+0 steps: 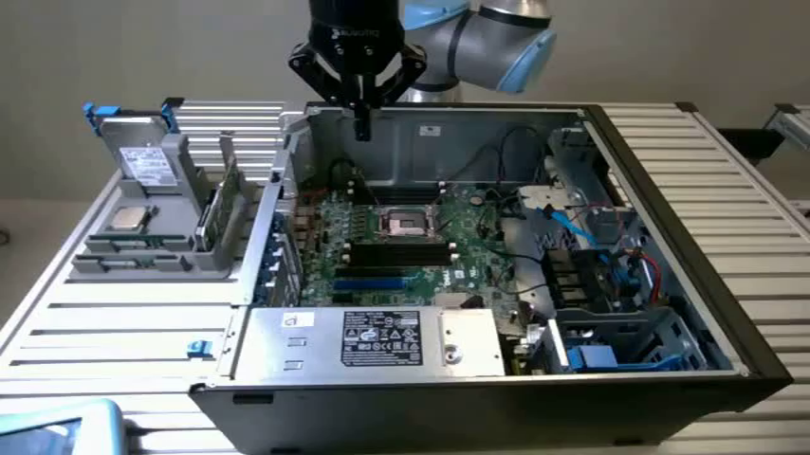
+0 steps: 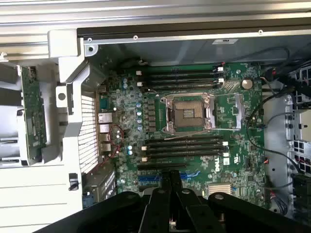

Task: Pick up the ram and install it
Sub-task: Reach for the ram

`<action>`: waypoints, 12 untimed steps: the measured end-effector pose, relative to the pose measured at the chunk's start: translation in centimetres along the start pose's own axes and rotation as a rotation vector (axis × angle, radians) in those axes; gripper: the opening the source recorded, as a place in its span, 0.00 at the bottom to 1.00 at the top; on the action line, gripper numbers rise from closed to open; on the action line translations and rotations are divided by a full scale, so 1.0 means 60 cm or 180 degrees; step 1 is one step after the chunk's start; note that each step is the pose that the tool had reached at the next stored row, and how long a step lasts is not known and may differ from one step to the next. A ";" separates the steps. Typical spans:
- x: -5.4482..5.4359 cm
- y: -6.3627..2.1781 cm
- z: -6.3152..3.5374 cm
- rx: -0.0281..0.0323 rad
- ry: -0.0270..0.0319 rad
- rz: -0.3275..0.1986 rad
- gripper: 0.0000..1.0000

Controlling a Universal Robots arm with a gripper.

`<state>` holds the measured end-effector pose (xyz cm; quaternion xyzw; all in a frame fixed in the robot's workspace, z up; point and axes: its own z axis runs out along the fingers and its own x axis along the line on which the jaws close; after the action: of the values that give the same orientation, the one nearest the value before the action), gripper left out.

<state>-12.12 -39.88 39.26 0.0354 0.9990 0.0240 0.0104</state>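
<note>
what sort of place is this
Likely a robotics lab test bench: an open computer case with its motherboard bare, a robot gripper above it, and a grey parts holder on a slatted metal table.

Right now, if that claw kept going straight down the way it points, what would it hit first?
Probably the green motherboard in the open computer case, around its dark slots. The shut gripper hangs above it, with nothing seen between; depth is hard to judge.
</note>
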 end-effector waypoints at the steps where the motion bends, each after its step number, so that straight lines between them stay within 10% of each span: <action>1: 0.000 0.000 0.000 0.0000 0.0000 0.0000 0.11; 12: 0.000 0.000 0.000 0.0000 0.0000 0.0000 0.11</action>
<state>-12.12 -39.88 39.26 0.0354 0.9990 0.0240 0.0104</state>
